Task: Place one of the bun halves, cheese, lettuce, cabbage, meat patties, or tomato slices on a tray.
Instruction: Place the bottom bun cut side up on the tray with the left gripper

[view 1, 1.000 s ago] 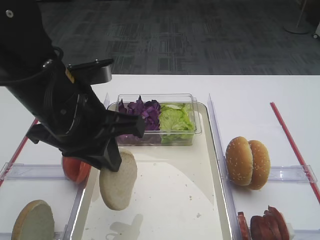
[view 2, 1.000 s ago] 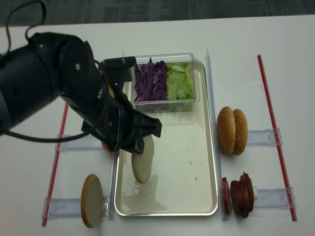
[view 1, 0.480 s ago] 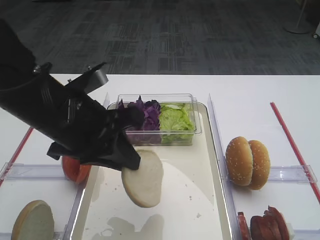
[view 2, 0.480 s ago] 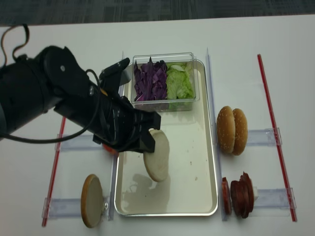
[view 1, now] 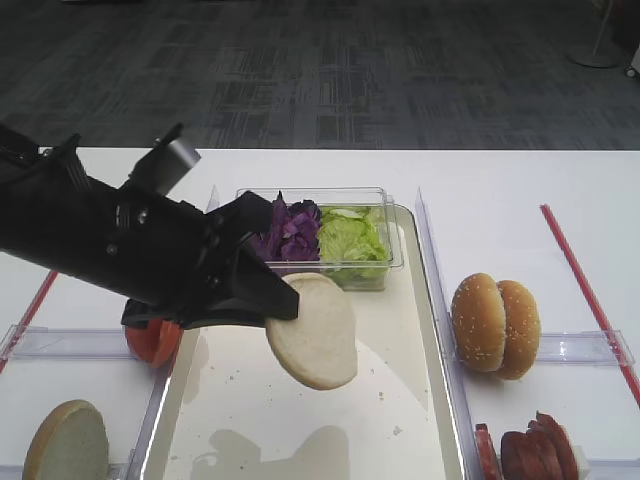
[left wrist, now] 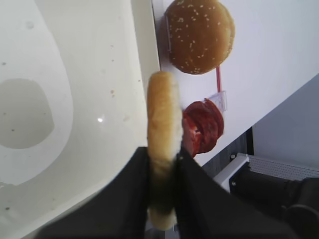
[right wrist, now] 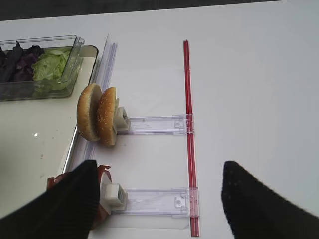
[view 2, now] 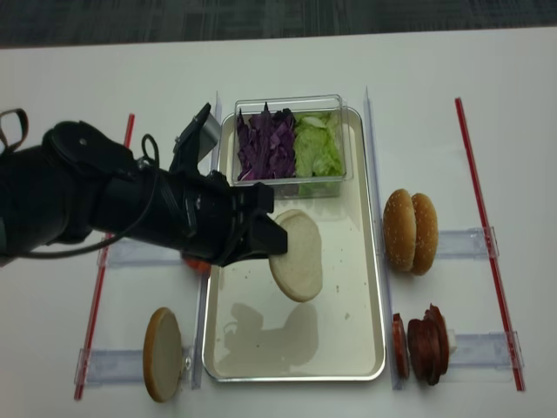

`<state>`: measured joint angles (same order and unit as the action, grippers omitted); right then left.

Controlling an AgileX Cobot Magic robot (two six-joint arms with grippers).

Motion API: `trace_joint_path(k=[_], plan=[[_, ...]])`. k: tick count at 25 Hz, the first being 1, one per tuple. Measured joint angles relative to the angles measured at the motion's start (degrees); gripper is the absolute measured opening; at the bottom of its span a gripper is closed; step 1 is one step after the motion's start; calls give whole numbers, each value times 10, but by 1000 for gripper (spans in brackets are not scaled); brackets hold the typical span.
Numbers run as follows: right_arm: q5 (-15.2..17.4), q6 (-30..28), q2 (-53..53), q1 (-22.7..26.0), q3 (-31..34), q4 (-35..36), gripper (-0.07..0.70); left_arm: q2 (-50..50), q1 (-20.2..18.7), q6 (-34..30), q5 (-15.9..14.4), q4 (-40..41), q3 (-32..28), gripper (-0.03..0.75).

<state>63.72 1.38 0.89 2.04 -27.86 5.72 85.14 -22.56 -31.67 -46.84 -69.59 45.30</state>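
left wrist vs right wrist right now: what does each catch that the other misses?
Only the left wrist view shows the left gripper shut on the bun half, seen edge-on above the tray.

Only the right wrist view shows the right gripper's dark fingers spread wide with nothing between them, the clear box with cabbage and lettuce, and the red strip on the table.

Both show the sesame buns, the meat patties and part of the tray.

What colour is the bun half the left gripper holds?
Pale cream bun half with a tan crust edge; clearest in the exterior high view.
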Motion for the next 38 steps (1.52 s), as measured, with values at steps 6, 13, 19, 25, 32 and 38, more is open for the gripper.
trace_joint_path(k=[6, 13, 19, 25, 32, 38], plan=[[0, 0, 0, 0, 0, 0, 536, 55, 0, -55, -27, -62, 0, 108], [0, 0, 0, 0, 0, 0, 536, 106, 0, -118, -31, -127, 0, 108], [0, 0, 0, 0, 0, 0, 536, 136, 0, -135, -26, -135, 0, 108], [0, 0, 0, 0, 0, 0, 536, 158, 0, -157, -15, -146, 0, 108], [0, 0, 0, 0, 0, 0, 536, 179, 0, -163, -11, -147, 0, 108], [0, 0, 0, 0, 0, 0, 536, 196, 0, -174, -3, -147, 0, 108]])
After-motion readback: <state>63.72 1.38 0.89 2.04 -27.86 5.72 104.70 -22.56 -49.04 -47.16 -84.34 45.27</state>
